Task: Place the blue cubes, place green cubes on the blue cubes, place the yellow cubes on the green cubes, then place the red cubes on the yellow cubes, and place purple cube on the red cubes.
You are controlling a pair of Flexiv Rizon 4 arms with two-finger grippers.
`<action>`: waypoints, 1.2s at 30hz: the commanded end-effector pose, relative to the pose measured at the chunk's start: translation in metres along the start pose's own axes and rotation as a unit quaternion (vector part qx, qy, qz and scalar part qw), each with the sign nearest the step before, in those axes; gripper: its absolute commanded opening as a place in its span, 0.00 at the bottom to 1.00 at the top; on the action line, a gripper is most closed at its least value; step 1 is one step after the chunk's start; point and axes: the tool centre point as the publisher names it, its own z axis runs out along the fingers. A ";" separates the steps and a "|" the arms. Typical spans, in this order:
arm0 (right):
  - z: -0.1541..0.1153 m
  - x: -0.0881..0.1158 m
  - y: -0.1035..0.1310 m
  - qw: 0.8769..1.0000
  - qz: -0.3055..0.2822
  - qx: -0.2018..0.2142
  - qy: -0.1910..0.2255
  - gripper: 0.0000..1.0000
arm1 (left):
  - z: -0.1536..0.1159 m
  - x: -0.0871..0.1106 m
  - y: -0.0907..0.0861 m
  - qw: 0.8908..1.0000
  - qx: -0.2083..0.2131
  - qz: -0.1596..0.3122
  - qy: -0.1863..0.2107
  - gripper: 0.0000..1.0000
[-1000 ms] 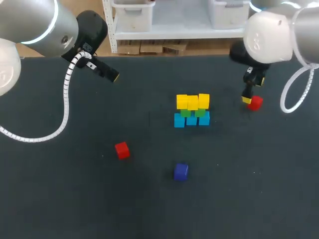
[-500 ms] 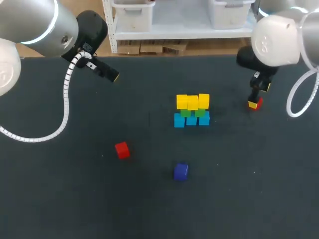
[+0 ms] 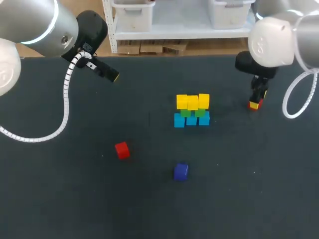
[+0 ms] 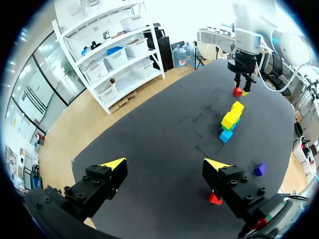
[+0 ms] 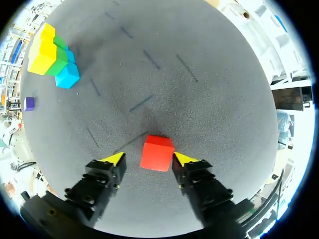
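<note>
**Right gripper.** The right gripper (image 5: pixel 144 159) is located at the right of the head view, in the upper half, and is lowered to the table (image 3: pixel 75 199). Its fingers are set apart. A red cube (image 5: pixel 157 153) is positioned between them, resting on the table surface. In the right wrist view a gap is seen between the cube and one finger. The other finger lies just beside the cube, and contact on that side cannot be confirmed.

**Left gripper.** The left gripper (image 4: pixel 167 163) is held over the table at the upper left of the head view. Its fingers are spread wide.

**Stack.** The stack is found slightly right of centre in the head view, well apart from both grippers. A row of three blue cubes (image 3: pixel 192 120) forms the base. The green cubes (image 3: pixel 185 113) are seated on the blue row, and three yellow cubes (image 3: pixel 193 102) are seated on the green layer.

**Loose cubes.** A second red cube (image 3: pixel 121 150) is placed left of centre, in the lower half of the head view. The purple cube (image 3: pixel 181 171) is placed below the stack, lower centre. Both rest on the table, apart from each other and from the stack.
</note>
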 end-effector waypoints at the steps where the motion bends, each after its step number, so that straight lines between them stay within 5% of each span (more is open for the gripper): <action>1: 0.000 0.000 -0.001 1.000 -0.001 -0.001 0.002 0.45 | 0.000 0.001 0.001 1.000 0.002 0.001 -0.001 1.00; 3: 0.001 0.000 -0.001 1.000 -0.002 -0.001 0.003 0.41 | 0.000 0.001 0.001 1.000 0.002 0.001 -0.001 1.00; 10: -0.003 0.001 0.000 1.000 -0.005 0.003 0.003 0.01 | 0.000 0.001 0.001 1.000 0.002 0.001 -0.001 1.00; 23: -0.057 0.005 0.006 0.995 -0.086 0.052 -0.023 0.00 | 0.000 0.001 0.001 1.000 0.002 0.001 -0.001 1.00; 36: -0.112 -0.021 0.044 0.977 -0.195 0.076 -0.048 0.00 | 0.000 0.001 0.001 1.000 0.002 0.001 -0.001 1.00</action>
